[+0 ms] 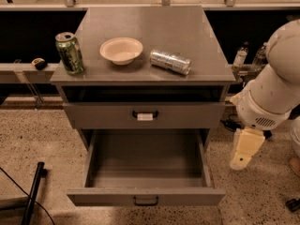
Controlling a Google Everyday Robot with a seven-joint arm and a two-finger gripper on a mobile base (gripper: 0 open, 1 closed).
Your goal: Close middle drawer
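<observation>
The middle drawer (108,196) stands open (plain handle (146,201)), claw (239,161) to its right.

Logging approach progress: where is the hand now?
Camera view, right side: the hand hangs beside the right wall of the pulled-out middle drawer, apart from it.

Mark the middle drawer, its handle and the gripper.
middle drawer (103,197): camera view, flat front panel, left of centre.
handle (146,200): camera view, middle of the dark loop.
gripper (240,159): camera view, cream lower end, right of the open drawer.
</observation>
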